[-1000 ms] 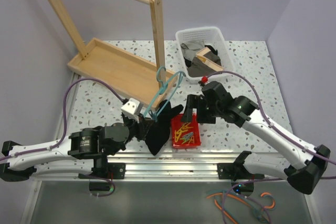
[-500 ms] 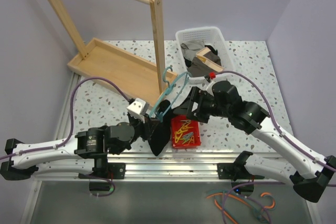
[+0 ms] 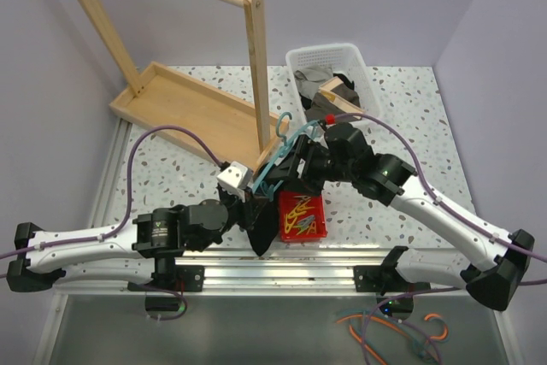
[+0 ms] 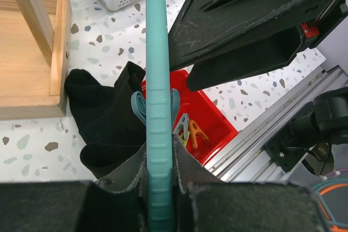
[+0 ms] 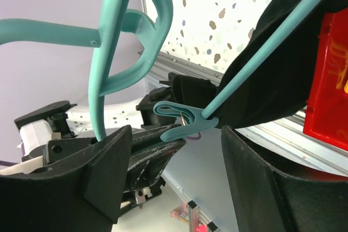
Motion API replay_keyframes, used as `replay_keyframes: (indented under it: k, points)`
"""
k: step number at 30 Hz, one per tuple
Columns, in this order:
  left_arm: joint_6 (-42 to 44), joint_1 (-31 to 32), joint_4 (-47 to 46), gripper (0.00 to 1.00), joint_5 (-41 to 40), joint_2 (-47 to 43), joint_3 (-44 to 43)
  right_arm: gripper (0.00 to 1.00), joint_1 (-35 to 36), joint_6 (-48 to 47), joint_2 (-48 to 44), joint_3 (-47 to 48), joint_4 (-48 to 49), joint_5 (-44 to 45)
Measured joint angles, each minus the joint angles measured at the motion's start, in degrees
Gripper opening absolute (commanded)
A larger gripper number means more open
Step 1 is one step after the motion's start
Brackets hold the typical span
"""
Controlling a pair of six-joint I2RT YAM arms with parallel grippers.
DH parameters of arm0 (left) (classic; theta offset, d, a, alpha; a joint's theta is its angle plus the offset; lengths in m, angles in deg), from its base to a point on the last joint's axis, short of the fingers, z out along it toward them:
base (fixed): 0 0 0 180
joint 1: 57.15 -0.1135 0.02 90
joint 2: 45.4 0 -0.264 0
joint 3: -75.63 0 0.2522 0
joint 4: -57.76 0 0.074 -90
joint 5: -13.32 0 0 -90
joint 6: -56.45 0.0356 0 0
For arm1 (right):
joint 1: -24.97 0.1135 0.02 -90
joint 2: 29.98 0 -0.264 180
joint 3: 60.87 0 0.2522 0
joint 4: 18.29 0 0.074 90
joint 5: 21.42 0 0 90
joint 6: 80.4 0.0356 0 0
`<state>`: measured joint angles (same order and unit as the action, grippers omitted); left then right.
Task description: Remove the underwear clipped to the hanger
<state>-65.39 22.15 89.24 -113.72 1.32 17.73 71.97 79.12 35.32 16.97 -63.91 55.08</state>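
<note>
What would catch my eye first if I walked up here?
A teal hanger carrying black underwear, held up front and centre. The left tool clamps the hanger, and the right tool stands open around a teal clip on it. Behind them rises a tall wooden rack.

Black underwear (image 4: 109,118) on teal hanger (image 4: 159,52)
</note>
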Motion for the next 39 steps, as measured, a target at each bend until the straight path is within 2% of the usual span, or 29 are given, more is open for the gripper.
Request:
replay_keyframes:
  k: [3,15,18,21,22,25,28,34,35,36,39]
  points:
    - [0.0,0.0,-0.5,0.00,0.2,0.2,0.0,0.62,0.2,1.0,0.1,0.0,0.1,-0.4]
    - [0.0,0.0,-0.8,0.00,0.1,-0.7,1.0,0.56,1.0,0.9,4.6,2.8,-1.4,-2.8]
    - [0.0,0.0,-0.8,0.00,0.1,-1.2,1.0,0.50,1.3,0.9,5.3,2.8,-1.8,-2.9]
    - [0.0,0.0,-0.8,0.00,0.1,-1.7,1.0,0.37,1.4,0.8,5.7,2.8,-2.0,-3.1]
    - [0.0,0.0,-0.5,0.00,0.1,-1.8,1.0,0.29,1.4,0.7,5.7,2.8,-1.9,-3.2]
    - [0.0,0.0,-0.3,0.00,-0.7,-2.1,1.6,0.18,1.5,0.5,5.7,2.8,-2.2,-3.7]
    - [0.1,0.0,0.2,0.00,-1.7,-3.0,1.8,0.15,1.5,0.4,5.6,2.8,-3.5,-3.8]
    - [0.0,0.0,0.6,0.00,-2.4,-5.4,1.9,0.15,1.5,0.8,4.4,2.0,-3.4,-4.0]
    - [0.0,0.0,0.7,0.00,-2.4,-5.7,1.9,0.13,1.5,1.1,4.0,1.6,-3.3,-4.0]
    - [0.0,0.0,0.7,0.00,-2.4,-6.0,1.9,0.06,1.5,1.2,3.6,1.1,-3.0,-4.0]
    - [0.0,0.0,0.9,0.00,-2.4,-6.3,1.9,0.00,1.5,2.4,2.9,-0.2,-1.9,-4.0]
